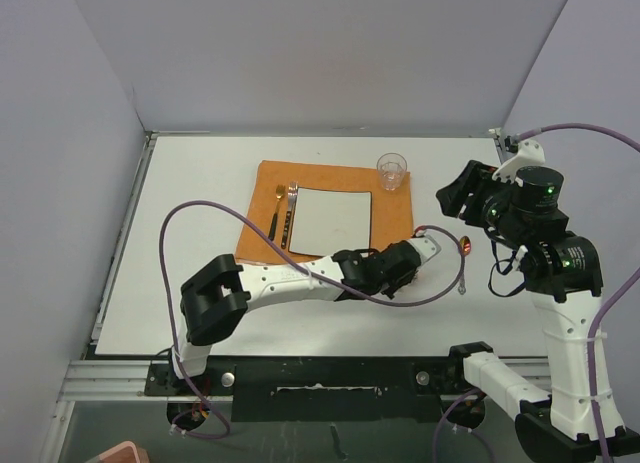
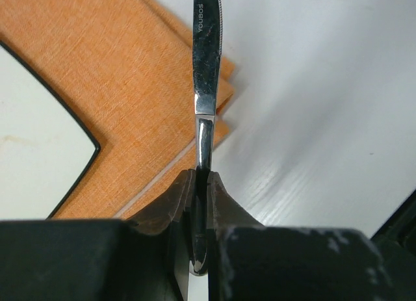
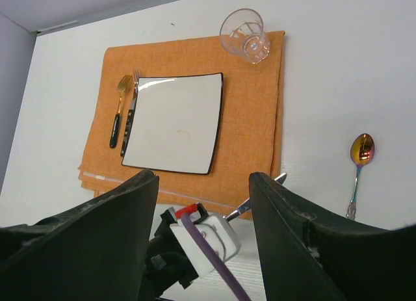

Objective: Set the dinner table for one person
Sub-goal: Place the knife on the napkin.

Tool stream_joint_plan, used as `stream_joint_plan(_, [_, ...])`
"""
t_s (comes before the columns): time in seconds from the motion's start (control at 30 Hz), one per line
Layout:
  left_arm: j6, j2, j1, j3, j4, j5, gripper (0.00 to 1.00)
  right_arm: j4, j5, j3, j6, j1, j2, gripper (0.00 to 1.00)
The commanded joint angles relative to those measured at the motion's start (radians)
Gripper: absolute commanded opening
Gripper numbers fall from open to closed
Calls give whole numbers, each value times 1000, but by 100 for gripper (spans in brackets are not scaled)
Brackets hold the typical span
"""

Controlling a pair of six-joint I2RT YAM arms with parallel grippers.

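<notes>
My left gripper (image 1: 412, 255) is shut on the handle of a silver knife (image 2: 207, 60). Its blade points away to the right across the orange mat's front right corner, over the dinner table (image 1: 200, 183). On the mat lie a square white plate (image 1: 332, 221), two forks (image 1: 285, 211) to its left and a clear glass (image 1: 392, 170) at the far right corner. My right gripper (image 1: 455, 198) hangs open and empty high above the table's right side. In its wrist view the knife (image 3: 257, 196) sticks out of the left gripper (image 3: 195, 239).
A spoon (image 1: 465, 258) with an iridescent bowl lies on the bare table right of the mat, close to the knife's tip. The left arm's purple cable (image 1: 200, 211) loops over the table's left and middle. Grey walls enclose the table on three sides.
</notes>
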Motion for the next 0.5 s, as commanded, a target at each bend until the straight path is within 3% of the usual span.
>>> stream_joint_plan(0.0, [-51,-90,64,-35,68,-56,0,41,12,8,8,5,-17,59])
stream_joint_plan(0.2, [-103,-78,135,-37,127,-73,0,29,25,30,-2,5,-17,59])
stream_joint_plan(0.47, [-192,22,214,107,135,-4,0,11,41,55,-8,5,-22,59])
